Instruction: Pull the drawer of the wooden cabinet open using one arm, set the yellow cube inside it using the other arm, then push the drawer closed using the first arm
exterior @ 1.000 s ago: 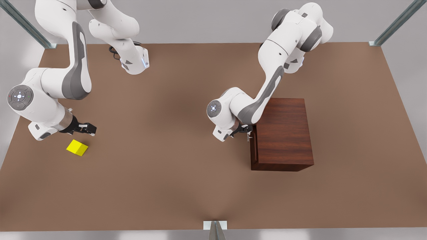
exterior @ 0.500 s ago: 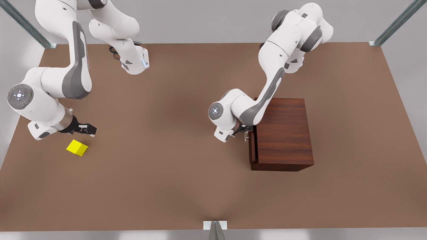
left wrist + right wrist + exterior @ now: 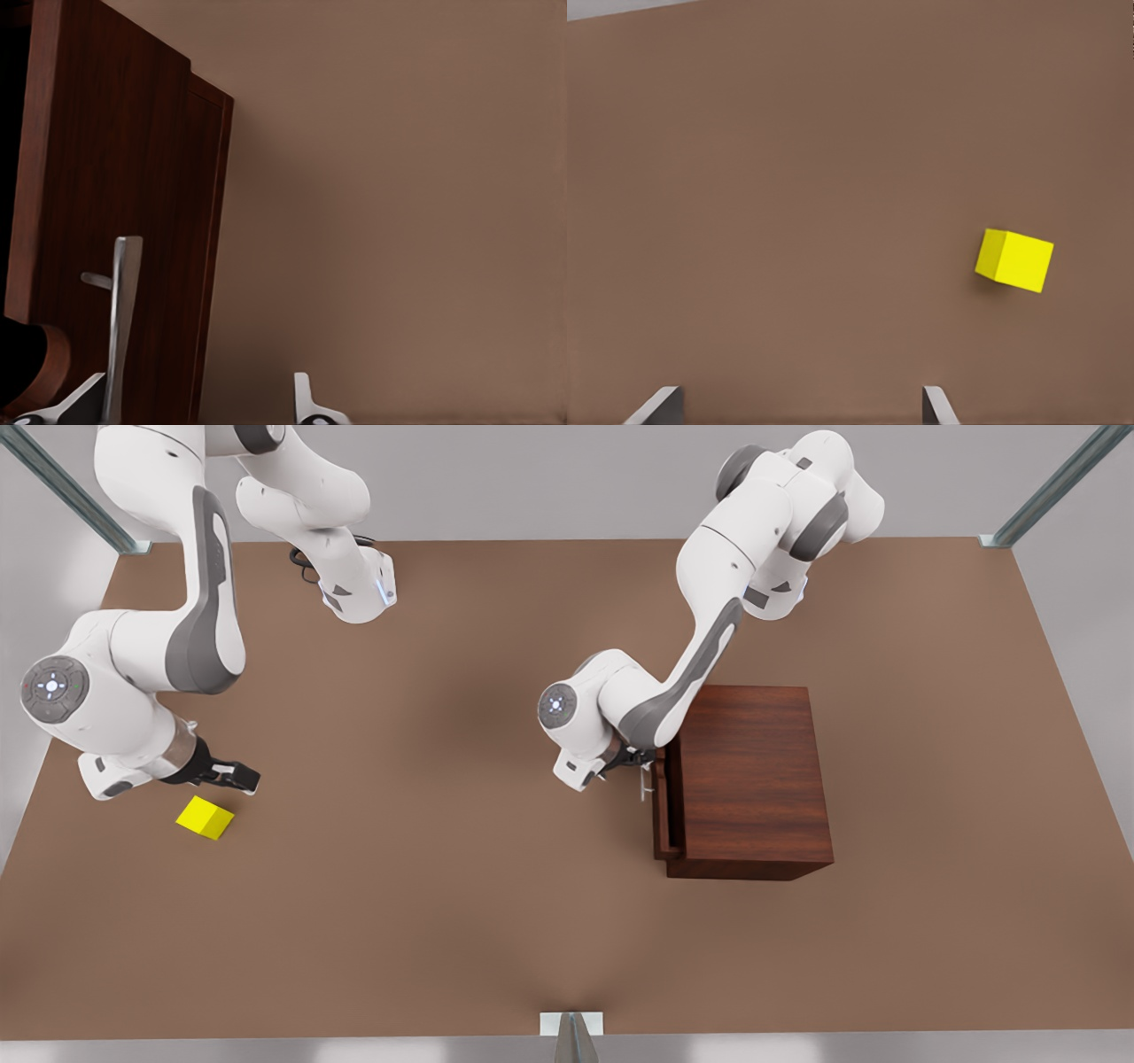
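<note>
Wooden cabinet [image 3: 753, 779] at the front view's right, drawer [image 3: 663, 815] barely out. Left gripper [image 3: 645, 766] spread wide, hooked behind the handle [image 3: 122, 328]. Right gripper [image 3: 237, 777] parted, empty, just beside yellow cube [image 3: 205, 817].

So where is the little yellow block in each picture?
Front view: the small bright yellow cube sits on the brown table near the front view's left edge, just below the right pincer.
Right wrist view: the cube lies on the bare table, ahead of the pincer's fingertips.
Left wrist view: not in it.
Shared landmark: the brown table.
</note>
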